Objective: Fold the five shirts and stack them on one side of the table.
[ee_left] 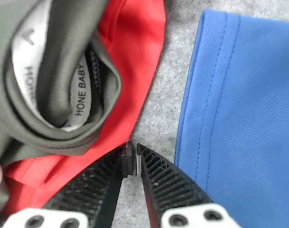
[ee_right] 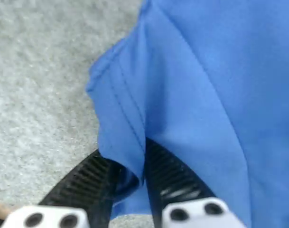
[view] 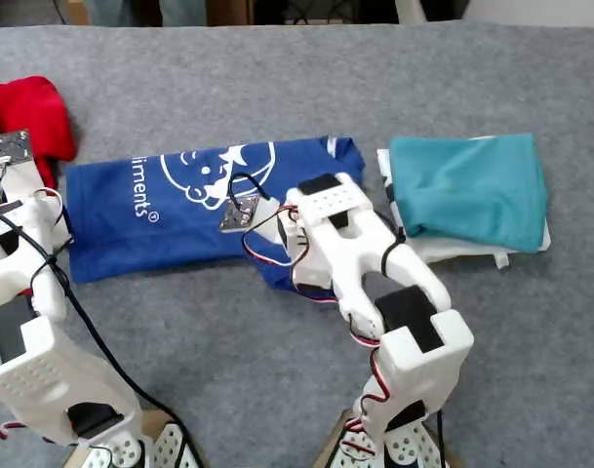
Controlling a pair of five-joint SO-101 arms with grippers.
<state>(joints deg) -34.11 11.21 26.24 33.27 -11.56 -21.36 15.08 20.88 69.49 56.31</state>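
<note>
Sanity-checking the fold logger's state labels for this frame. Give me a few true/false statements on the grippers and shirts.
1. The right gripper is clamped on a fold of the blue shirt. True.
2. The teal shirt lies on the blue shirt. False: it lies on a white shirt, apart from the blue one.
3. The left gripper is wide open. False: its jaws are shut, at the edge of the red shirt.
4. The red shirt lies on the far side of the blue shirt from the teal shirt. True.
</note>
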